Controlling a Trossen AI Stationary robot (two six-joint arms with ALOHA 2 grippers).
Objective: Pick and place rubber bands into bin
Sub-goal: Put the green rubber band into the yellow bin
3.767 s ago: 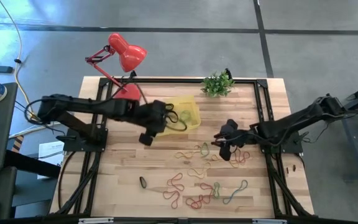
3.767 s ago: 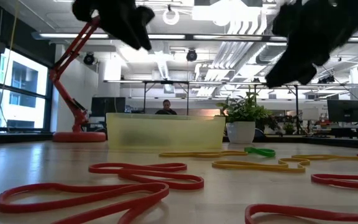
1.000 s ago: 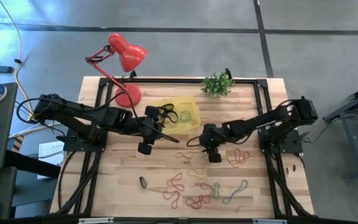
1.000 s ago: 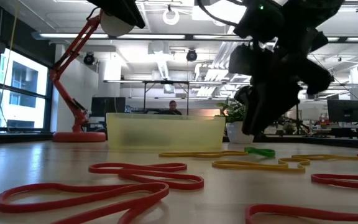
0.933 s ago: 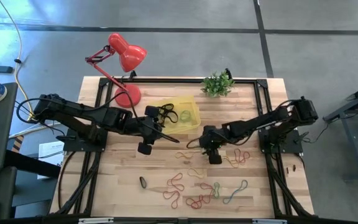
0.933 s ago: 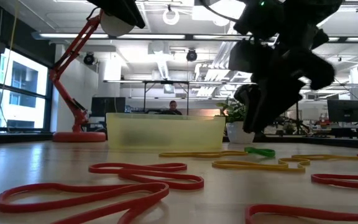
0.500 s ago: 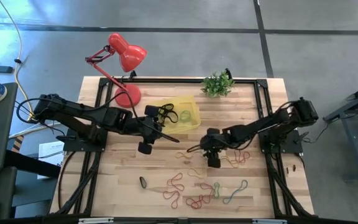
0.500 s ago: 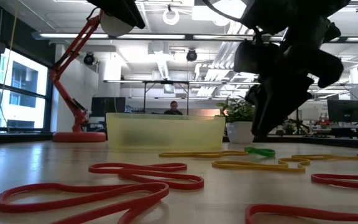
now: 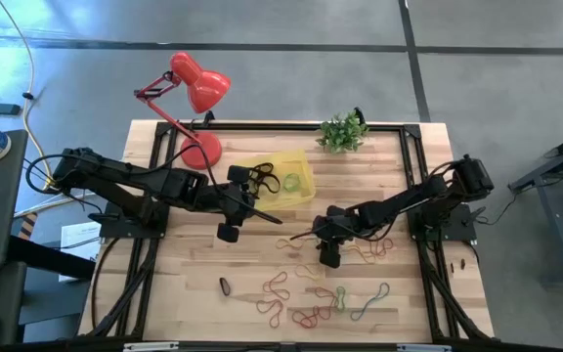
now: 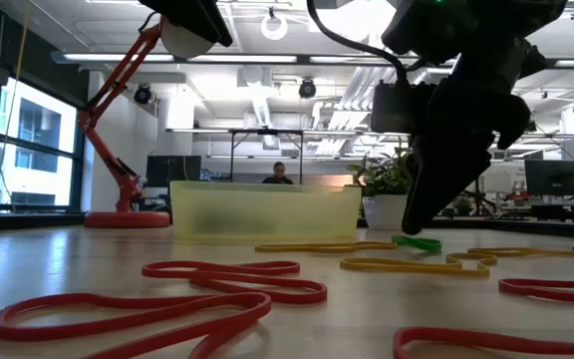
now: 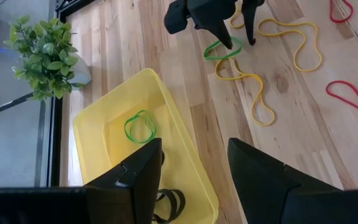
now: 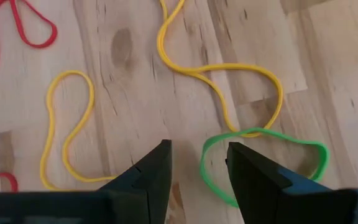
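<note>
- On the pale wooden slatted table (image 9: pixel 194 264), a small shallow translucent yellow plastic bin (image 9: pixel 299 168) sits toward the far edge and serves as the landmark here.
- Inside the bin lie a thin green rubber band (image 11: pixel 140 127) and a larger black loop (image 11: pixel 169 204), the latter cut off at the edge of the left wrist view.
- Nearer the front edge than the bin, loose thin elastic rubber bands (image 9: pixel 306 303) in red, yellow and green lie scattered on the bare wood; one small black loop (image 9: pixel 225 286) lies apart from them, on the left arm's side.
- Beside the bin toward the left arm stands a red desk lamp (image 9: pixel 195 86); on its other side, at the far edge, a small potted green plant (image 9: pixel 341 131).
- The left gripper (image 9: pixel 254 186) hangs over the bin's near corner with its fingers spread and nothing between them.
- The right gripper (image 12: pixel 194 165) is down at the table just in front of the bin, jaws parted, tips either side of the edge of a green band (image 12: pixel 263 163) that crosses a yellow one (image 12: pixel 216 81); whether the tips touch the wood cannot be made out.
- The floor around the table is grey concrete; the low view shows an open office with ceiling lights, and a person (image 10: pixel 283 173) mostly hidden behind the bin wall.
- In the low view the arms are dark silhouettes, their detail lost.
</note>
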